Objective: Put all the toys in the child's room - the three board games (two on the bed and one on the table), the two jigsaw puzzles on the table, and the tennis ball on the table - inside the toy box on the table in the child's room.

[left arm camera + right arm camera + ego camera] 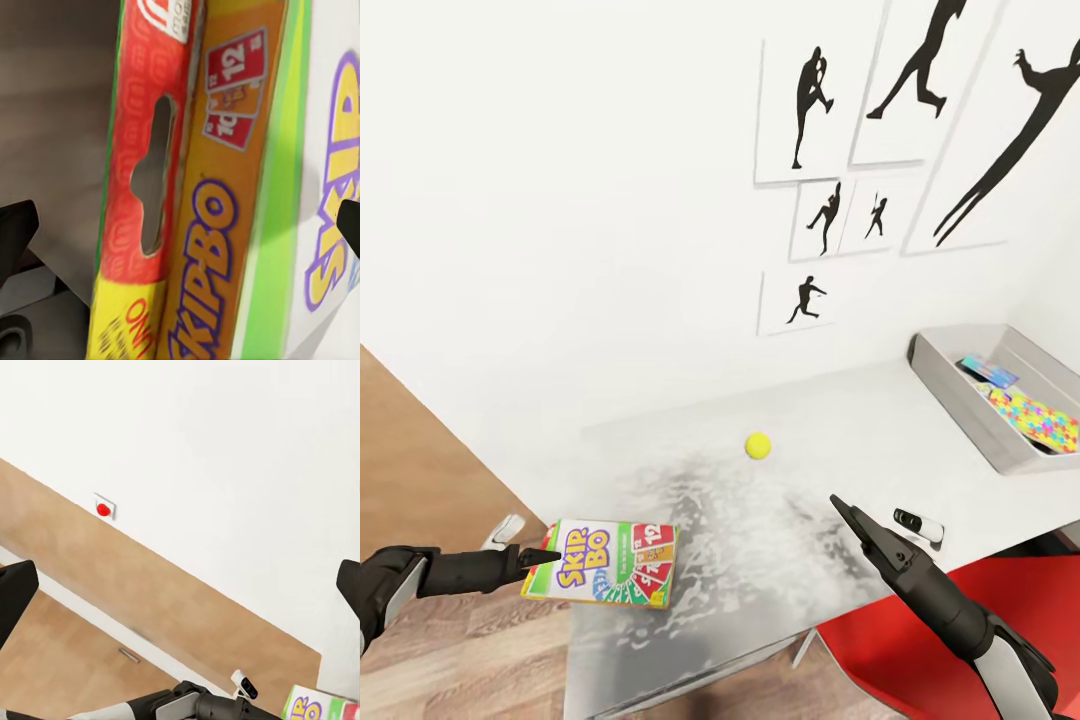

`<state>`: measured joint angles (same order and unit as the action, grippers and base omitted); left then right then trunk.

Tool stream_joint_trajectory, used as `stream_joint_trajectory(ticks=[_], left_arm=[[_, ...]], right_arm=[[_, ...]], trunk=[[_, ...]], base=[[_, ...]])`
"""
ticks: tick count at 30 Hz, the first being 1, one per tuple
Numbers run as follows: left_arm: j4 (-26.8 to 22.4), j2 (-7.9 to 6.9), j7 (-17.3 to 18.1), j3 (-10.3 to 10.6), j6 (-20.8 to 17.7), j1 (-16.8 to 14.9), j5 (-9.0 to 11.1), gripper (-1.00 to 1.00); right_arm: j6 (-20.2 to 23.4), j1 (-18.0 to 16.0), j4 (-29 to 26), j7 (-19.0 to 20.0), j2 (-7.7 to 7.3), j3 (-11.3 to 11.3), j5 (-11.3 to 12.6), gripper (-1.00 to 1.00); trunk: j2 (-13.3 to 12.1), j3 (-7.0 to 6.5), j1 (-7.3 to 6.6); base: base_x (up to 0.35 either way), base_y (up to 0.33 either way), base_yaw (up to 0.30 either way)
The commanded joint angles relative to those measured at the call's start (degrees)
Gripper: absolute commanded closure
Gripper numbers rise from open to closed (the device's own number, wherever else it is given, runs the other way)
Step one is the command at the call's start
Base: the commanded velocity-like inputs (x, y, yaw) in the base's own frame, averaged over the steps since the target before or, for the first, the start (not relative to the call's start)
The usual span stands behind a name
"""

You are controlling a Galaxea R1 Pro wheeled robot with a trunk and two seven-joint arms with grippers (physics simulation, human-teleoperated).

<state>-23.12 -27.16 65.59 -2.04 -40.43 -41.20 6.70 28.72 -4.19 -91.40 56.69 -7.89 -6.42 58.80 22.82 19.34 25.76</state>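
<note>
One board game, the white, green and red SKIP-BO box, is seen in the head view at the near left corner of the table, with the left gripper at its left edge. In the left wrist view the box's red and orange side is seen very close between two dark fingertips spread at the picture's edges; contact cannot be made out, so whether the box is clamped cannot be told. The right gripper is held above the tabletop, empty, its fingers set wide apart in the right wrist view. The tennis ball lies alone mid-table. The toy box is cut off at the right edge; a jigsaw puzzle and a blue item, too small to identify, lie inside.
</note>
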Motion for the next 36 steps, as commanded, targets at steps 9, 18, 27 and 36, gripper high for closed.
stream_joint_trajectory(ticks=[9,18,27,36], left_arm=[[0.0,0.0,0.14,0.01,-0.44,-0.05,0.16,-1.0],[0.0,0.0,0.22,0.08,-0.44,-0.04,0.16,-1.0],[0.0,0.0,0.29,0.1,0.18,-0.02,0.21,1.0],[-0.32,0.0,0.39,-0.25,0.44,-0.05,0.35,1.0]], right_arm=[[0.46,-0.03,-0.01,0.0,-0.02,0.0,0.43,-1.0],[0.46,-0.03,-0.01,0.08,-0.02,0.0,0.39,-1.0],[0.46,-0.03,0.0,0.09,-0.02,0.0,0.39,-1.0],[0.46,-0.03,-0.01,0.13,0.04,0.05,0.42,-1.0]], trunk=[[0.1,0.49,0.03],[0.1,0.57,0.03],[0.1,0.57,0.03],[0.1,0.57,0.03]], base=[[0.0,-0.067,0.0],[0.0,-0.17,0.0],[0.0,-0.013,0.0],[0.0,0.0,0.0]])
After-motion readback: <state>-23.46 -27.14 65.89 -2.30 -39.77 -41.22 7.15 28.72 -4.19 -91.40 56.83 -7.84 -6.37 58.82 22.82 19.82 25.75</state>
